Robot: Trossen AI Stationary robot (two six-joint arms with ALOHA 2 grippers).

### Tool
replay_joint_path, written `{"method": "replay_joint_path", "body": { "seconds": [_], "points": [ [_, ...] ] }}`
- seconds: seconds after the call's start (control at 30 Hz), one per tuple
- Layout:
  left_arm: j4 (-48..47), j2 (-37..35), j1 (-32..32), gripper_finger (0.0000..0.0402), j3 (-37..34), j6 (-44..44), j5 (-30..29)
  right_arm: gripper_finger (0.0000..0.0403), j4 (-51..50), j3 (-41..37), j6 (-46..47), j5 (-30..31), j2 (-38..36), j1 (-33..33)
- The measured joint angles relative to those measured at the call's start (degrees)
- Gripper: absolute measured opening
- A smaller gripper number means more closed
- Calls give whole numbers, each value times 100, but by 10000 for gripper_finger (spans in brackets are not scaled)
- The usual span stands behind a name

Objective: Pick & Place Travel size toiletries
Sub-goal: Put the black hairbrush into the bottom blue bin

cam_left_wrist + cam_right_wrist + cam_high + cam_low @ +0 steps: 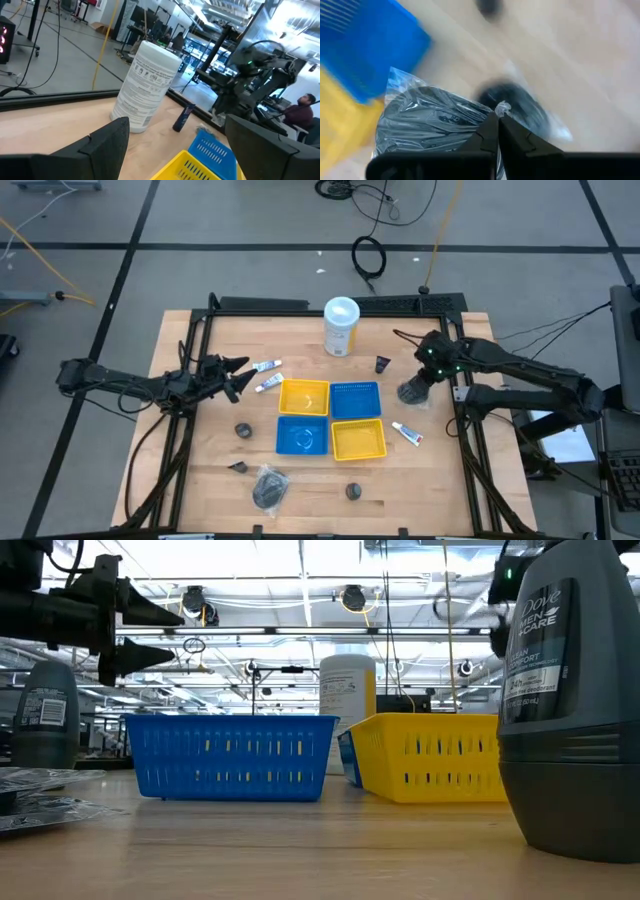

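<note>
My right gripper (497, 120) is shut on a dark grey mesh puff in a clear wrapper (427, 120), right of the trays and seen from above as the puff (411, 392). My left gripper (238, 376) waits open and level at the table's left, pointing at two white tubes (266, 366) (268, 383) lying flat. A third tube (406, 433) lies right of the near yellow tray. Small dark pieces (383, 364) (242, 430) (353, 492) stand on the wood. Another wrapped puff (270, 487) lies at the near edge. My right gripper pinches a puckered bit of the clear wrapper (503, 107) between its two fingertips, at the wrapper's edge. The fingers come from above, slanting down. The wrapped puff hangs beside and below the fingertips, with another dark wrapped item on the wood beneath.
Two yellow trays (303, 397) (358, 440) and two blue trays (355, 400) (301, 436) form a square in the middle. A tall white canister (341, 326) stands at the far edge. In the low view a grey deodorant (570, 700) stands close on the right.
</note>
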Motion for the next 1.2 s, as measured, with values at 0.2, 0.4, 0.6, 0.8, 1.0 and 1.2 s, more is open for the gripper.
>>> {"method": "replay_joint_path", "body": {
  "seconds": [0.2, 0.4, 0.6, 0.8, 1.0, 1.2],
  "points": [
    [24, 0, 0, 324, -1, -87, 31, 0, 1318, 439, 246, 365, -16, 1130],
    [26, 0, 1, 324, 0, -127, 33, 0, 2632, 448, 389, 893, 478, 2180],
    [24, 2, 2, 324, -1, -127, 37, 0, 4016, 449, 360, 1243, 1367, 2857],
    [13, 9, -1, 324, 1, -177, 54, 0, 4388, 657, 64, 1922, 2114, 3194],
    [-3, 14, -1, 324, 0, -191, -12, 0, 4566, 1274, -380, 2802, 2862, 3671],
    [-34, 216, -1, 324, 1, -187, -25, 0, 4767, 1961, -840, 3242, 3765, 4025]
  ]
}}
